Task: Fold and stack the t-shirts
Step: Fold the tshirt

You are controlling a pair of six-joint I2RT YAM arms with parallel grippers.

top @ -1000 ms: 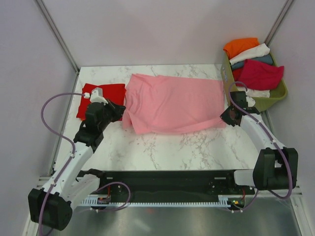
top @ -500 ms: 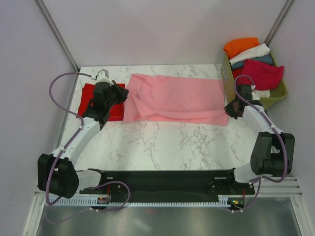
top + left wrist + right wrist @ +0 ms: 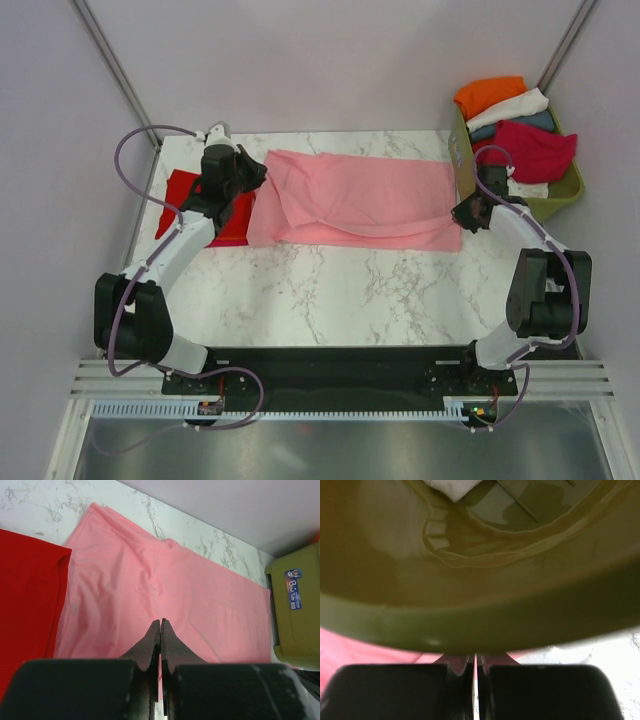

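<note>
Top view, desk (image 3: 350, 295): white and marbled, it carried the two spread shirts.
Top view, pink t-shirt (image 3: 350, 195): it lay across the far middle of the desk. Its near part was doubled over, and a sagging fold edge ran from one arm to the other.
Top view, red t-shirt (image 3: 176, 196): it lay flat at the far left, just beside the pink one's left edge and partly under the left arm.
Top view, left end effector (image 3: 255, 178): it sat at the pink t-shirt's left edge with its fingers together.
Top view, right end effector (image 3: 462, 214): it sat at the pink t-shirt's right edge, close against the basket.
Top view, basket (image 3: 560, 195): olive green, it stood at the desk's far right corner. It was piled with an orange t-shirt (image 3: 488, 95), a white t-shirt (image 3: 510, 107), a teal t-shirt (image 3: 545, 121) and a crimson t-shirt (image 3: 535, 152).
Left wrist view, fingers (image 3: 151, 645): they were pressed tight, and a thin strip of pink cloth was pinched in the slit between them.
Left wrist view, surroundings: the pink t-shirt filled the middle and the red t-shirt lay at the left. The basket stood at the right, showing a blue label (image 3: 293, 588).
Right wrist view, fingers (image 3: 457, 664): they were closed, with only a pale sliver of cloth showing in the slit.
Right wrist view, surroundings: the basket's green wall filled most of the view just beyond the fingertips. Pink cloth showed under it at the left, and marbled desk showed at the lower right.
</note>
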